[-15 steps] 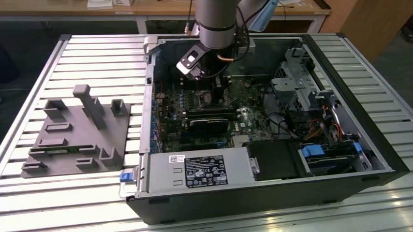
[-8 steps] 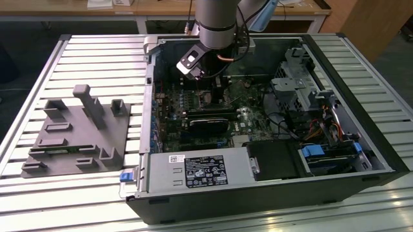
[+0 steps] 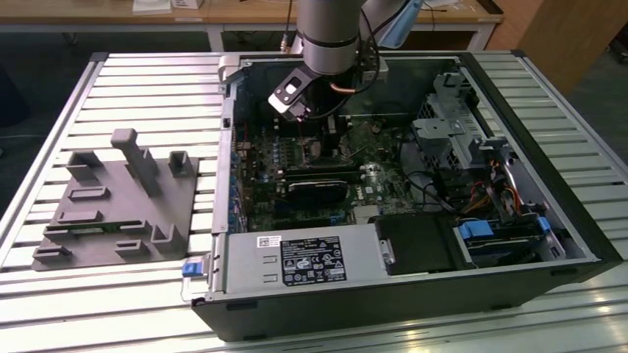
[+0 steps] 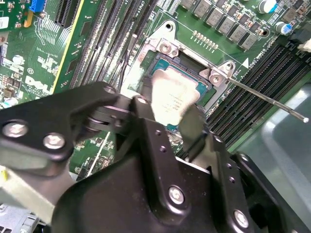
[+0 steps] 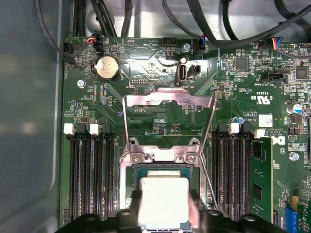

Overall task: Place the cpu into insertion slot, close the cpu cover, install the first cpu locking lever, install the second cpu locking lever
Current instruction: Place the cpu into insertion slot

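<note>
The gripper (image 5: 164,203) is down inside the open case (image 3: 393,309), about eleven o'clock of it in the exterior view — fingers (image 5: 197,206) open either side of the cpu (image 5: 164,191), right over the insertion slot (image 5: 146,167) — and the cpu cover (image 5: 167,99) stands flipped open.

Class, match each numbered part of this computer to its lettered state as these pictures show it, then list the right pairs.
1. silver-grey square cpu chip
2. thin silver metal cpu cover frame
3. thin metal locking lever rod
4. round silver coin battery

A. seated on the green board beyond the cover
B. between the black gripper's open fingers in the square insertion slot
C. swung open, off the slot
D. free end sticking out sideways

Pairs: 1-B, 2-C, 3-D, 4-A
</note>
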Motion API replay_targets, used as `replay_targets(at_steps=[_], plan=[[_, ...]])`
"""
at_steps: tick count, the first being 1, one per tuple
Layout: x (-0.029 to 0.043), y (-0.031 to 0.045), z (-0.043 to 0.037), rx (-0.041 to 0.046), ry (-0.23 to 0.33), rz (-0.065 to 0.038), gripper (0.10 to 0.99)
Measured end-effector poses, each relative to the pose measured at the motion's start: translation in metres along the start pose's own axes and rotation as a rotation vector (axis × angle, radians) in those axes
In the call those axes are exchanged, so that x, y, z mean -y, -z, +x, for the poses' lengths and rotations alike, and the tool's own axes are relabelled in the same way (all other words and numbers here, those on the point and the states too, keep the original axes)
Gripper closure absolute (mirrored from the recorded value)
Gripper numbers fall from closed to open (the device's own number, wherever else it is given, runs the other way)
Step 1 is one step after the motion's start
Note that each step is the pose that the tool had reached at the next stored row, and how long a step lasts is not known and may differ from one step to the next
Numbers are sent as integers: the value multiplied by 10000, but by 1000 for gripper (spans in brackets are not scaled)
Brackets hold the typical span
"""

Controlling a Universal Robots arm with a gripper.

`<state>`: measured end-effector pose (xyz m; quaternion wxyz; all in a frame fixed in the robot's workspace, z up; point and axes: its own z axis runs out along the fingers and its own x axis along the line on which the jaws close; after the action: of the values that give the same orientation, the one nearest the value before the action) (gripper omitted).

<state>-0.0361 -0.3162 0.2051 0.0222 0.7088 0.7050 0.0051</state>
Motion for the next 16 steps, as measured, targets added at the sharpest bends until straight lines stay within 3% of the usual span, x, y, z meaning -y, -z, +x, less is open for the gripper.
replay_targets(at_steps=[1, 2, 4, 5, 7, 8, 10, 16], plan=[[0, 0, 0, 0, 0, 0, 612], [0, 0, 0, 0, 0, 0, 612], [0, 1, 0, 0, 0, 0, 729], [0, 1, 0, 0, 0, 0, 729], [0, 1, 0, 0, 0, 0, 843], [0, 2, 0, 0, 0, 0, 843], [0, 2, 0, 0, 0, 0, 965], [0, 3, 0, 0, 0, 0, 980]])
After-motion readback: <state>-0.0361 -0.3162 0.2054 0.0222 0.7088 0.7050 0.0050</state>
